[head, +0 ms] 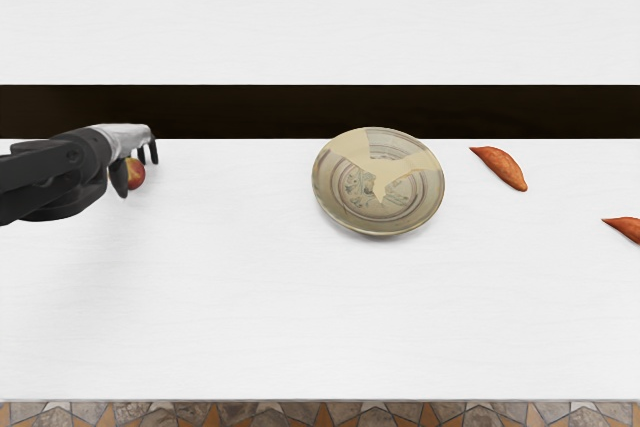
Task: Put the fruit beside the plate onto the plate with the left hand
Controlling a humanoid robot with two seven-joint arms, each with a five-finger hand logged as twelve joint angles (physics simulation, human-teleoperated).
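Left hand (122,153): comes in from the left edge, far left of the plate (345,212), level with the plate's far half. Fingers (148,154) curled downward, dark tips pointing at the table (300,307). The thumb (118,179) is a dark lobe on the near side. The hand is open at the fruit (136,174), which sits between thumb and fingers. Cannot tell if the fruit is touching the table or raised off it.

Fruit: small, red with a yellowish patch, well apart from the plate on its left. Only its right part shows; the rest is behind the thumb. What shows looks rounded. No long axis or pointing direction can be made out.

Plate: round, beige with swirled markings, lying flat near the table's centre, nothing on it.

Right of the plate: 1 orange-red tapered piece (499,167), near the plate but not touching. Its long axis runs slantwise, with the far end toward the plate and the near end away from it. A 2nd piece like it (625,228) lies further right and nearer the camera, cut off by the picture's edge.

Behind the plate: a dark band, then another white surface (300,27). Patterned floor tiles (320,415) show below the table's near edge.
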